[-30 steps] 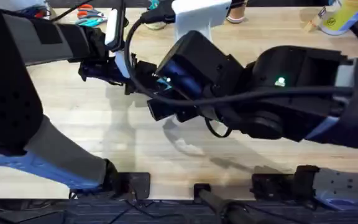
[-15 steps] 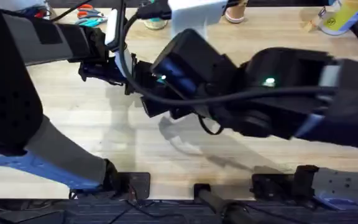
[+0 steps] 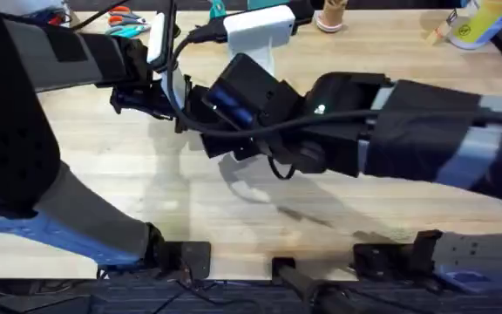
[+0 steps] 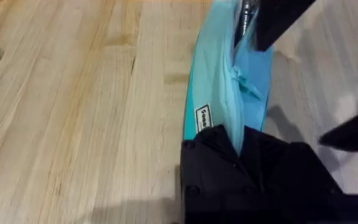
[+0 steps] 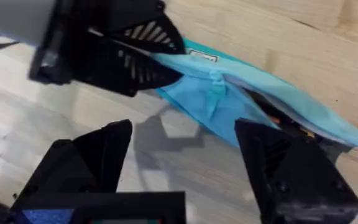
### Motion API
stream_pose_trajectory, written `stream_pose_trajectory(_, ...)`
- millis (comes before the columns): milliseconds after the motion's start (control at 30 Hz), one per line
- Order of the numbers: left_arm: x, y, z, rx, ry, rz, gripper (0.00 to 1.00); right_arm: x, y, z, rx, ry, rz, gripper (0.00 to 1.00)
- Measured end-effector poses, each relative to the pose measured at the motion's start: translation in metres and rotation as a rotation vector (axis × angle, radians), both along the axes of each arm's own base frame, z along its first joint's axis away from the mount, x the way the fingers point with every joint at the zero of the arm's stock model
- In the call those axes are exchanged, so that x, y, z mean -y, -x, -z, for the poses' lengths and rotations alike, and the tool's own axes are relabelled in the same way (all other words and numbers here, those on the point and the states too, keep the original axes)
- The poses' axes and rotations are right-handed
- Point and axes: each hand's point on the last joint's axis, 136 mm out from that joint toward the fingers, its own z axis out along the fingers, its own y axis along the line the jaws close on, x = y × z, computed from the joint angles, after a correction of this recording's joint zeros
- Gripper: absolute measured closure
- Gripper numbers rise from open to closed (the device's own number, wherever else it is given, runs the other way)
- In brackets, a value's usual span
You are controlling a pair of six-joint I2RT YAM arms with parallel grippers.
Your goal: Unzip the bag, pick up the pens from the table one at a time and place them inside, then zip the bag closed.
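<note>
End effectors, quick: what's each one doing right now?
Left end effector: shut on the bag at its end.
Right end effector: open, holding nothing, hovering by the bag.

Bright, soft shadows, blurred foreground arms

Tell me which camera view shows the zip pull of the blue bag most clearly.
The right wrist view: the zip pull stands clear on the bag, between the open right gripper fingers. The left wrist view shows it smaller, near the left gripper that pinches the bag's end. In the overhead view the arms cover it.
</note>
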Motion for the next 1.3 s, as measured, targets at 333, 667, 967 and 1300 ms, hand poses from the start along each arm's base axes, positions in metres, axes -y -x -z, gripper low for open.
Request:
stream_pose_trajectory(333, 0.0, 0.0, 0.0, 0.0, -0.002, 0.0, 0.959, 0.006, -0.018, 0.021, -0.03, 0.0, 0.093, 0.005)
stream_pose_trajectory(667, 0.0, -0.001, 0.0, 0.003, -0.003, 0.0, 0.959, 0.012, -0.025, 0.023, -0.036, -0.016, 0.152, 0.005)
stream_pose_trajectory(967, 0.0, -0.002, 0.0, 0.007, -0.003, -0.003, 0.959, 0.016, -0.029, 0.031, -0.051, -0.005, 0.176, 0.036)
stream_pose_trajectory(1300, 0.0, -0.002, 0.001, 0.003, -0.003, -0.005, 0.959, 0.022, -0.037, 0.032, -0.06, -0.033, 0.243, 0.127)
